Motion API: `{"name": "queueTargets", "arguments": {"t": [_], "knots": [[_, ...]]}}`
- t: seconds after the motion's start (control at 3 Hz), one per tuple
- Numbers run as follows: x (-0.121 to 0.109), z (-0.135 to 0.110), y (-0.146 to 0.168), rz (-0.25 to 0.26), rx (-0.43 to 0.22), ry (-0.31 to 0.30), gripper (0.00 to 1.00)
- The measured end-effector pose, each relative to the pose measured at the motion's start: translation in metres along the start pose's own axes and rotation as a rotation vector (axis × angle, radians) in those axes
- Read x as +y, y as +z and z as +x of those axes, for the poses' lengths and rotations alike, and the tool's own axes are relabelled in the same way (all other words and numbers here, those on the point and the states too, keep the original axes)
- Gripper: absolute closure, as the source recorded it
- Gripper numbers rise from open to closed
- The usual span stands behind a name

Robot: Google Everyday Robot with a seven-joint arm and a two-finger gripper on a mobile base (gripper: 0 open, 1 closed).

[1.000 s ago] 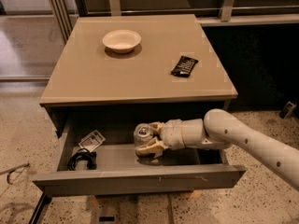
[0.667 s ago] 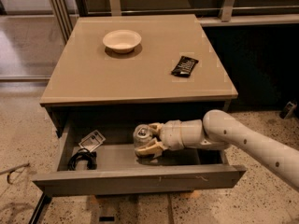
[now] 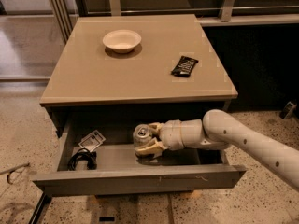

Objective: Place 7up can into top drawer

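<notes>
The claw [image 3: 146,138], reaching into the top drawer [image 3: 140,181] from 3 o'clock, is opening around the 7up can [image 3: 141,133]; letting go too high could topple it.

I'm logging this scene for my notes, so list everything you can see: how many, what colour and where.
Cabinet: one, tan top, centre of view.
Bowl: one, white, on the cabinet top, towards the back.
Snack packet: one, black, on the cabinet top, right of the bowl.
Top drawer: one, grey, pulled open under the cabinet top.
Cord bundle: one, black, at the drawer's left end.
Small packet: one, white and dark, just behind the cord bundle.
7up can: one, silver, upright, mid-drawer.
Arm: one, white, reaching in from the right.
Tool: one, cream fingers opening around the 7up can.
</notes>
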State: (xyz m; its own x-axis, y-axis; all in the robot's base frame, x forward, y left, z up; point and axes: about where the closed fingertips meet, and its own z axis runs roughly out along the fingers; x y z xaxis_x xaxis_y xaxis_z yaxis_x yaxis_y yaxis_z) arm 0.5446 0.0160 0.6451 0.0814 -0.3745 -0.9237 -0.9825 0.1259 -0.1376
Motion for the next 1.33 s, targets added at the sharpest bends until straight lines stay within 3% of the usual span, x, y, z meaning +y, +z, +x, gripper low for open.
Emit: {"name": "queueTargets", "arguments": {"t": [0.67, 1.0, 1.33], "knots": [[0.0000, 0.0000, 0.0001, 0.000, 0.000, 0.000, 0.12], [0.0001, 0.0000, 0.0001, 0.000, 0.000, 0.000, 0.00], [0.0001, 0.0000, 0.0001, 0.000, 0.000, 0.000, 0.00]]}}
